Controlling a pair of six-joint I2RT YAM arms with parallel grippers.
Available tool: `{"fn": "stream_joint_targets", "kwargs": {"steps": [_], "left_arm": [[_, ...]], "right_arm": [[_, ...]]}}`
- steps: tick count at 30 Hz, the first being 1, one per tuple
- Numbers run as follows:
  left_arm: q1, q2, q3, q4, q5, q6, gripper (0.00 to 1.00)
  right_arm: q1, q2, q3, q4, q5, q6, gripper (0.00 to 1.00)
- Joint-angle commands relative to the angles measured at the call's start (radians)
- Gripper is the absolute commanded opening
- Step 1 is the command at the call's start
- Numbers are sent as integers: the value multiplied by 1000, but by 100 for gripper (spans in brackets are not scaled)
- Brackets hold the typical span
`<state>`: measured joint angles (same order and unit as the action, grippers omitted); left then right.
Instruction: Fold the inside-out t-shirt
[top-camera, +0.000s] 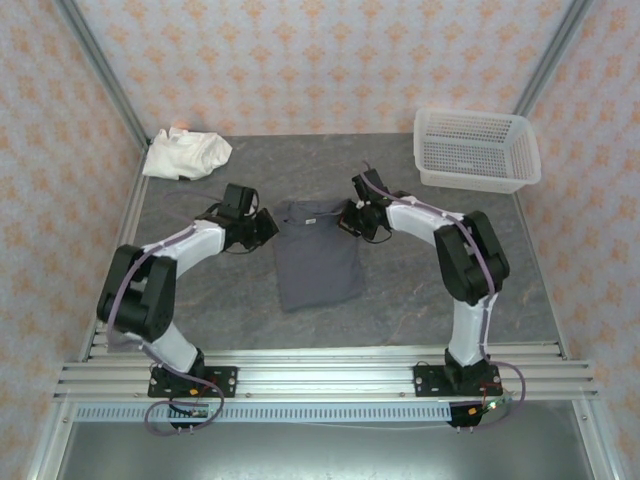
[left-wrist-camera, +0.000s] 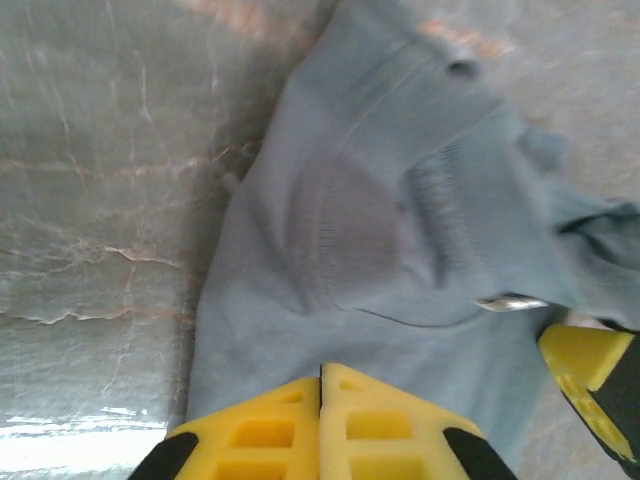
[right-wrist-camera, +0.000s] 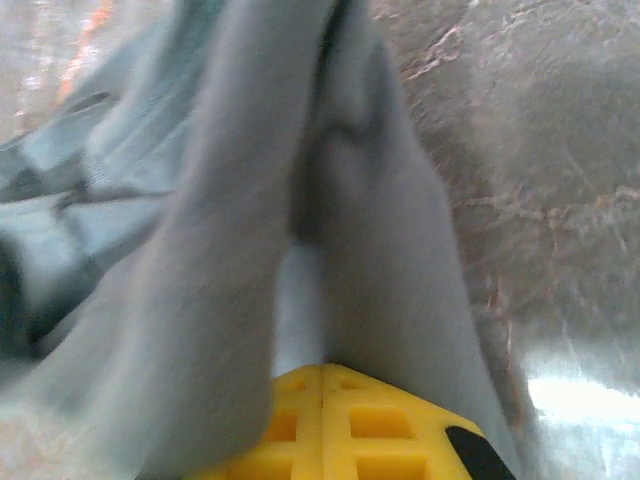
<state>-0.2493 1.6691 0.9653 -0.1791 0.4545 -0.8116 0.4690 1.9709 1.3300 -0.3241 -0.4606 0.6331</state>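
Far right corner of the surface: white mesh basket, upright, its perforated floor showing across the whole inside

Far left corner: cream-white garment, crumpled in a heap, well apart from both arms

Centre of the grey marbled surface, between the two arms: inside-out t-shirt, dark slate-grey, lying as a narrow upright panel with the collar end away from the arm bases; lower part flat, upper corners rumpled

Left gripper sits at the shirt's upper left corner. Left wrist view: yellow jaws pressed together, only a thin seam between them, tips at the cloth's edge; whether any fabric is pinched cannot be told. Collar ribbing and a seam show ahead of the tips, and a yellow finger of the other arm shows at the lower right of that view, against the shirt

Right gripper sits at the shirt's upper right corner. Right wrist view: jaws clenched, two thick ridges of grey cloth running together right at the tips, so the fabric reads as grasped; blurred folds lie to the left, bare marbled surface to the right

Both arms bend inward toward the shirt's collar end; basket and cream garment lie beyond them, neither touching the shirt
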Motion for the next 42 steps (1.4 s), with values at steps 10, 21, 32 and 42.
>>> {"fn": "stream_joint_targets", "kwargs": {"steps": [10, 21, 32, 42], "left_arm": [[18, 188, 187, 32, -28, -64, 12], [93, 67, 118, 108, -40, -16, 66], [139, 62, 71, -18, 53, 139, 69], [96, 303, 187, 105, 168, 34, 70]], "right_arm": [[-41, 252, 419, -163, 21, -16, 0], [-90, 76, 382, -215, 56, -153, 18], [-123, -24, 79, -76, -137, -275, 47], [-84, 185, 278, -113, -296, -286, 48]]}}
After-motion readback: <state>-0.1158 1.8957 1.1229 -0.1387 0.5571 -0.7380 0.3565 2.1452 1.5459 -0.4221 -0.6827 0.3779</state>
